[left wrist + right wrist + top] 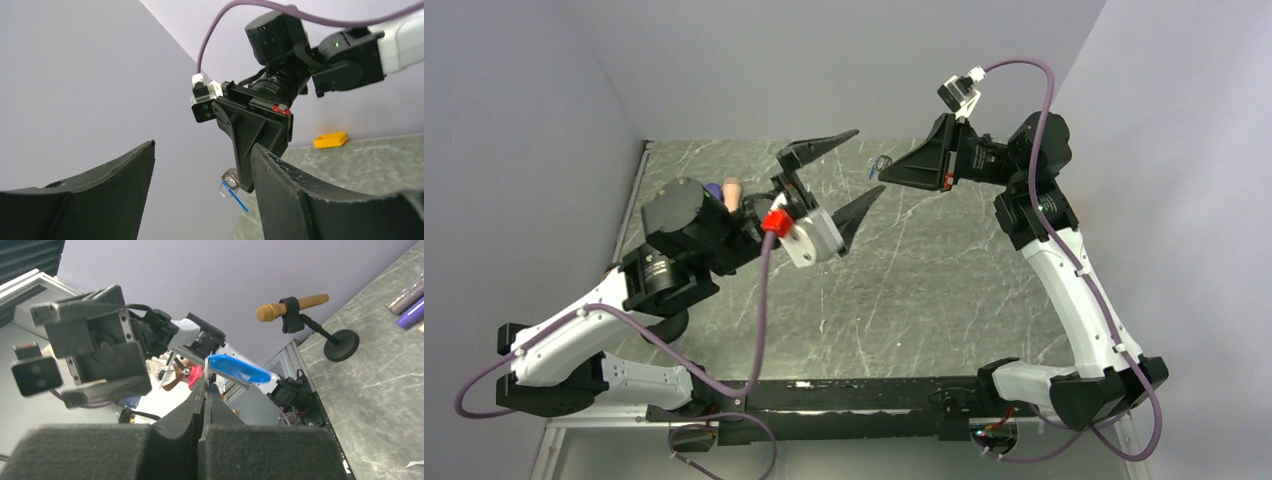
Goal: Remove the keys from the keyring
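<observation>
The keys point(230, 178) are a small silvery metal piece with a bright blue tag point(235, 369), held up in the air. A thin wire keyring point(226, 190) hangs through the metal head. My right gripper point(206, 384) is shut on the metal part, and the blue tag sticks out past its tips. In the top view the keys point(879, 165) are a tiny glint at the tip of the right gripper point(883, 177). My left gripper point(203, 146) is open and faces the keys from a short way off. Nothing is between its fingers point(835, 141).
A peach cylinder point(733, 190) and a purple one point(714, 189) lie at the far left of the marble table point(924, 280). A brown cylinder sits clamped on a small black stand point(341, 345). A yellow tray point(330, 139) lies by the right wall. Grey walls close three sides.
</observation>
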